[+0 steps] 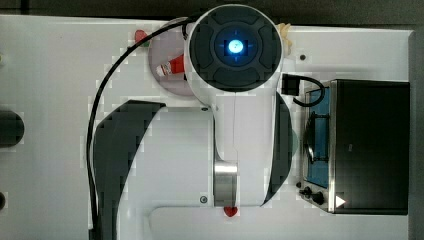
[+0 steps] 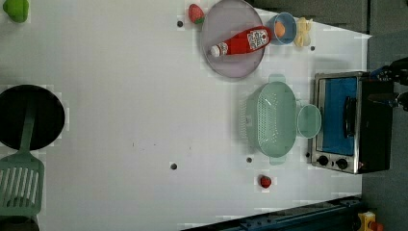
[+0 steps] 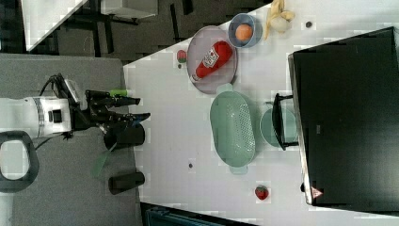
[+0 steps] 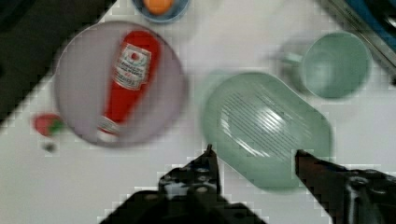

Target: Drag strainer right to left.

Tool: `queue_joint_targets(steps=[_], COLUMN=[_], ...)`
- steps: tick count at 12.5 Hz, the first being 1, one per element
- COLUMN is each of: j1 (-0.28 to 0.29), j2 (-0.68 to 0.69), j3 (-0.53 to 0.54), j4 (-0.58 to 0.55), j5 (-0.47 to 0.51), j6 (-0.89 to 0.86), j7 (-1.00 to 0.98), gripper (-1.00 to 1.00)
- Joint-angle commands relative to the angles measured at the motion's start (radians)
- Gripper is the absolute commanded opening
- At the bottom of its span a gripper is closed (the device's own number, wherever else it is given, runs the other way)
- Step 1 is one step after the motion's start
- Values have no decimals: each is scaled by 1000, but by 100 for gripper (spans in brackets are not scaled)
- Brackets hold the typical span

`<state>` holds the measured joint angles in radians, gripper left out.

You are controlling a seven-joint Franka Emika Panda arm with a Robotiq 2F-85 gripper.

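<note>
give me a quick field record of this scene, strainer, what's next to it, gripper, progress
strainer: pale green oval strainer on the white table, upright
mug: pale green mug beside it, toward the toaster oven
plate: grey plate holding a ketchup bottle
other items: blue bowl, strawberry
gripper: gripper open, above the strainer, holding nothing
progress: drag not yet begun

white glossy robot arm with dark grey side panels, a round dark cap in the top view's upper middle with a glowing blue light, a brushed metal band lower down, small screws, black cable looping along the frame's left.
</note>
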<state>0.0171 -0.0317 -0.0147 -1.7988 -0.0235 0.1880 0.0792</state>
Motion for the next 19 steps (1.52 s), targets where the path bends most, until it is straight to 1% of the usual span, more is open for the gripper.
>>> queue_joint_targets(steps=[1,2,3,5,8,10,13,16,19], j1=[-54,-54,-54,-51,-48,-48,-47,-47,-41], j2=[-415,-415,-412,-391,-320,-256,-145,-42,44], j3=[-59,-59,-57,-49,-25,-9,11,22,27], j4=[-213,-213,-214,-225,-285,-339,-413,-479,-558], j5=[-25,-25,-24,-24,-24,-24,-24,-24,-24], j6=[-205,-205,-203,-202,-165,-65,131,316,492], j7=[-37,-37,-37,-37,-5,91,266,459,607], gripper=[60,82,99,100,100,100,100,100,100])
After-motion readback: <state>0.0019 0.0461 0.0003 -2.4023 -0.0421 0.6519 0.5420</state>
